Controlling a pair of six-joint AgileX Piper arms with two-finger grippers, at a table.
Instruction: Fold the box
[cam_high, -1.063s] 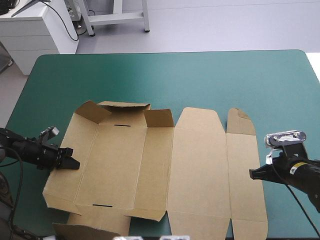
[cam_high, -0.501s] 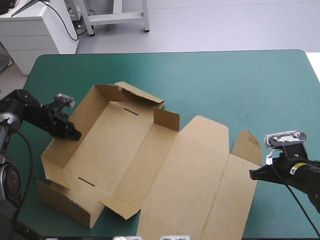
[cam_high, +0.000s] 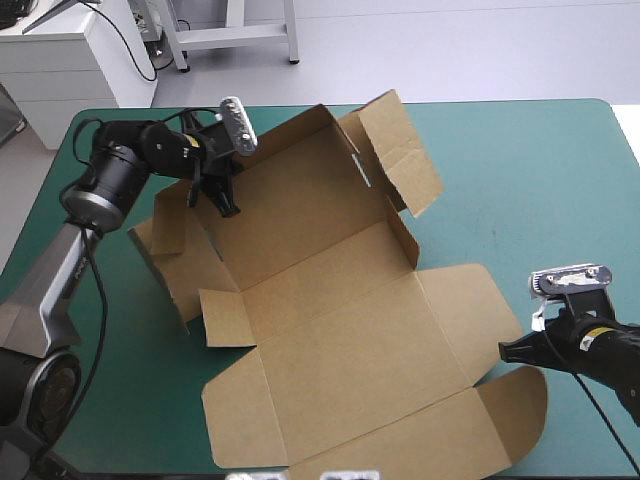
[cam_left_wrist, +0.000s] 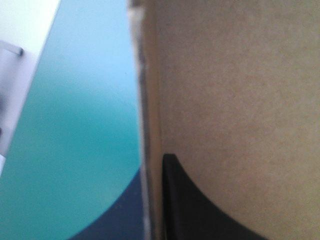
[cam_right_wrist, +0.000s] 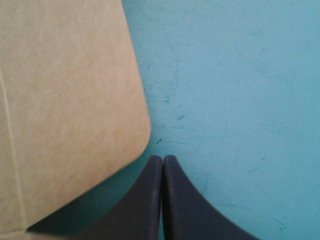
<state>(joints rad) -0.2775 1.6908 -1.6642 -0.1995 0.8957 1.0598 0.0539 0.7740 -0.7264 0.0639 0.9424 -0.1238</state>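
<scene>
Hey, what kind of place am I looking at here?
Probably a robotics lab workstation: the left gripper grips a cut brown box on a teal-green table, the right gripper shut beside it.

Plain brown box (cam_high: 340, 340) on a plain teal-green cover (cam_high: 520, 170).

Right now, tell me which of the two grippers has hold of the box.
The left gripper: its fingers pinch a raised wall of the box. The right gripper is shut on nothing, beside a flap.
</scene>
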